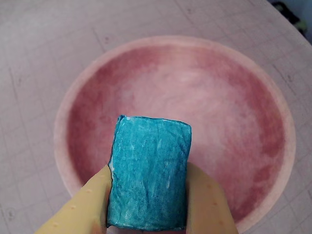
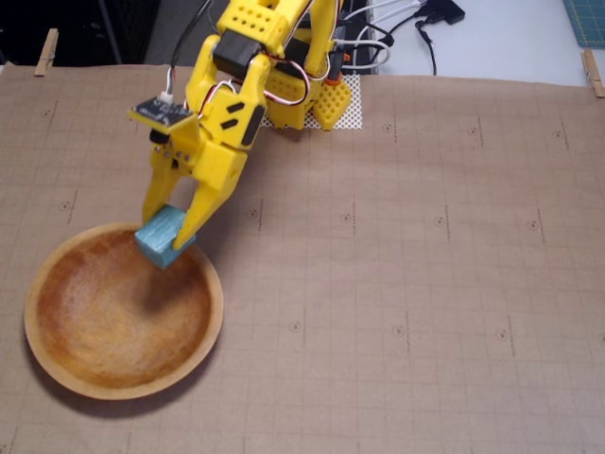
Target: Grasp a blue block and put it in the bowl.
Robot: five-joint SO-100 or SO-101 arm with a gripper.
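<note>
The blue block point(image 1: 148, 173) is a small turquoise cuboid held between my yellow gripper's two fingers point(image 1: 148, 214). In the fixed view the gripper point(image 2: 168, 227) is shut on the block point(image 2: 163, 238) and holds it above the upper right rim of the bowl. The bowl point(image 2: 203, 326) is a wide shallow wooden bowl, empty, at the lower left of the fixed view. In the wrist view the bowl point(image 1: 73, 97) fills the picture beneath the block and looks reddish inside with a pale rim.
The table is covered with brown gridded paper point(image 2: 425, 284). The arm's yellow base point(image 2: 312, 95) and cables stand at the top centre. Wooden clips point(image 2: 45, 52) hold the paper at the top corners.
</note>
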